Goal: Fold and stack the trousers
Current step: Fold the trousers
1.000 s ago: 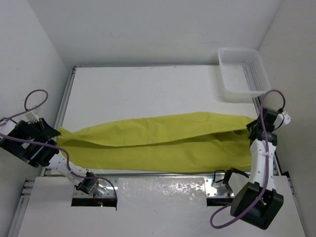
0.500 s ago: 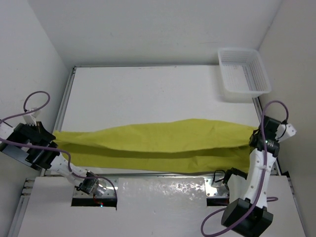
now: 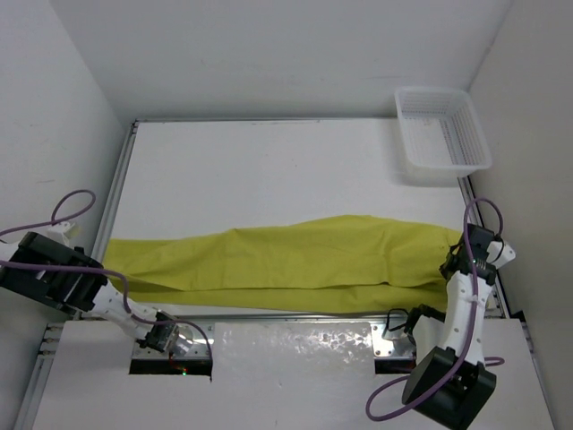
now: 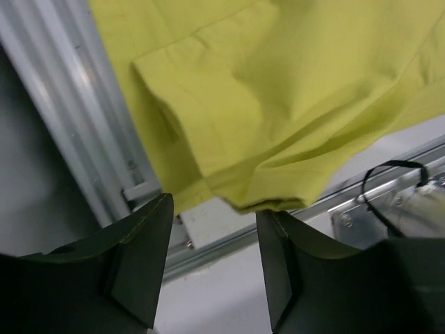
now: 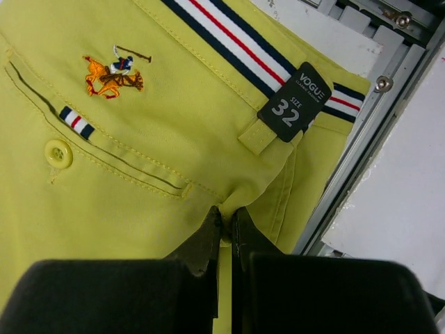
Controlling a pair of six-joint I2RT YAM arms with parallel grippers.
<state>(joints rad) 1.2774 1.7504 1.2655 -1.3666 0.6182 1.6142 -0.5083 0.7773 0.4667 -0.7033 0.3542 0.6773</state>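
While right gripper (image 5: 224, 226) pinches trousers (image 5: 139, 139), left gripper (image 4: 212, 209) seemingly beside hem

Your left gripper (image 4: 214, 229) hangs at the worktop's (image 3: 269, 170) left edge, fingers spread, holding nothing — your right gripper (image 5: 224, 224), at the right edge, is pinched tight on the trousers (image 5: 139, 153).

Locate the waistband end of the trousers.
In the top view, the trousers' waistband lies at the table's right edge, nearer the arms than the white basket, pinched by the shut right gripper.
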